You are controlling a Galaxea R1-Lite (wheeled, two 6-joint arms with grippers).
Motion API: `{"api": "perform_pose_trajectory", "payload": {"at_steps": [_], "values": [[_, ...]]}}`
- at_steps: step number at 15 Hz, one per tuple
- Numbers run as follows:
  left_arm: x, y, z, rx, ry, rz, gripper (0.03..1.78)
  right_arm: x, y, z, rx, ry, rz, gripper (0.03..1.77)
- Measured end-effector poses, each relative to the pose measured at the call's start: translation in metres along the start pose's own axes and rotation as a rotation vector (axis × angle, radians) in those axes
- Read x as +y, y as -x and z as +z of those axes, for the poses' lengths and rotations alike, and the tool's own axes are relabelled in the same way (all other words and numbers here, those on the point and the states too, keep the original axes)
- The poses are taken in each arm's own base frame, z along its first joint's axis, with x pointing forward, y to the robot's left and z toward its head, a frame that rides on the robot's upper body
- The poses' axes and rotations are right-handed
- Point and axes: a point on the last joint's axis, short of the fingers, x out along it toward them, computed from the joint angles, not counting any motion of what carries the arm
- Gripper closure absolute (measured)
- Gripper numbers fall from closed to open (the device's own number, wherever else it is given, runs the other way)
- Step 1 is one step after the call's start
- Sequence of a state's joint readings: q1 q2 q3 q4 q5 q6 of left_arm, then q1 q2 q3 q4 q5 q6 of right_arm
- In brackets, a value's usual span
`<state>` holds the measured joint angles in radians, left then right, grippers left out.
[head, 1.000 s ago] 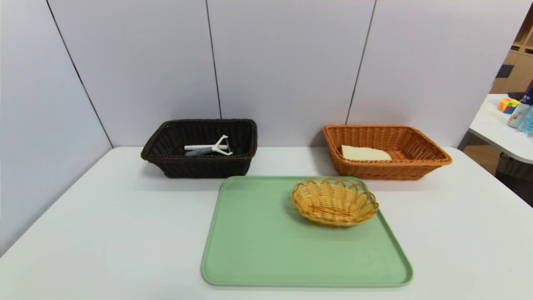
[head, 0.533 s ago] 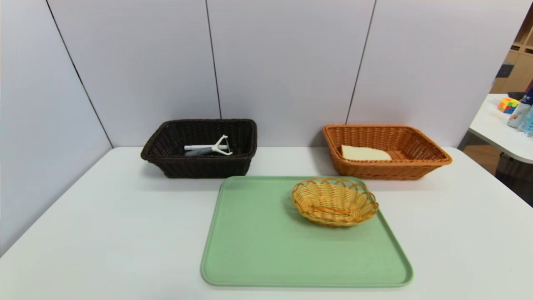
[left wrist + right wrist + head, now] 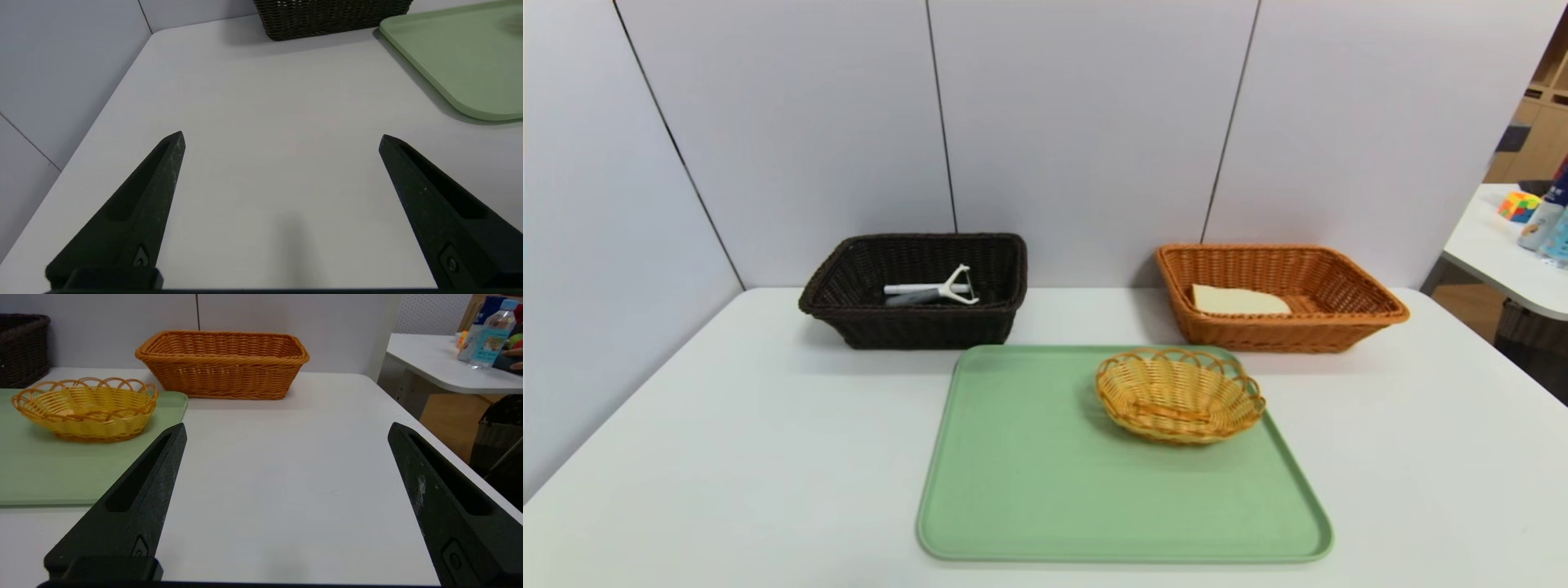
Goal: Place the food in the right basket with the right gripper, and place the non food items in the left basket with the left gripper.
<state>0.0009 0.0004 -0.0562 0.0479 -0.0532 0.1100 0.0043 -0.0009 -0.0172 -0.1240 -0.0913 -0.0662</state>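
Observation:
The slice of bread (image 3: pixel 1239 300) lies inside the orange-tan right basket (image 3: pixel 1372 306) at the back right. In the dark brown left basket (image 3: pixel 849 322) at the back left lie the white peeler (image 3: pixel 954 287) and the white marker pen (image 3: pixel 913 288). Neither arm shows in the head view. My left gripper (image 3: pixel 282 136) hangs open over bare white table near the front left, nothing between its fingers. My right gripper (image 3: pixel 286 428) is open over bare table at the front right, with the right basket (image 3: pixel 222 363) well ahead of it.
A green tray (image 3: pixel 1029 490) lies in the table's middle, carrying a small oval yellow wicker basket (image 3: pixel 1179 395). Grey wall panels close the back and left. A second white table (image 3: pixel 1503 253) with bottles and a coloured cube stands off to the right.

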Motion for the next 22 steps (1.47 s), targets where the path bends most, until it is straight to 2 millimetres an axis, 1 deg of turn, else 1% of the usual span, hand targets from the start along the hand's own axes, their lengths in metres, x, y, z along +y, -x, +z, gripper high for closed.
{"api": "perform_pose_trajectory", "payload": {"at_steps": [2,4,7,10,18,22], "values": [[0.000,0.000,-0.001,0.004,0.000,-0.003,0.12,0.001,0.000,-0.003,0.021,0.002,0.019,0.10],[0.000,-0.001,-0.005,0.018,-0.008,0.003,0.12,0.002,0.000,-0.007,0.048,0.004,0.077,0.10],[-0.001,-0.003,-0.009,0.034,-0.002,0.008,0.12,0.004,0.001,-0.017,0.142,-0.018,0.119,0.10],[-0.001,-0.003,-0.010,0.036,0.006,0.009,0.12,0.003,0.001,-0.017,0.148,-0.069,0.113,0.10],[0.000,-0.003,-0.010,0.038,0.086,0.025,0.12,0.003,0.001,-0.017,0.145,-0.076,0.110,0.10],[0.000,-0.003,-0.010,0.038,0.087,0.026,0.12,0.003,0.000,-0.016,0.131,-0.080,0.107,0.10]]}}
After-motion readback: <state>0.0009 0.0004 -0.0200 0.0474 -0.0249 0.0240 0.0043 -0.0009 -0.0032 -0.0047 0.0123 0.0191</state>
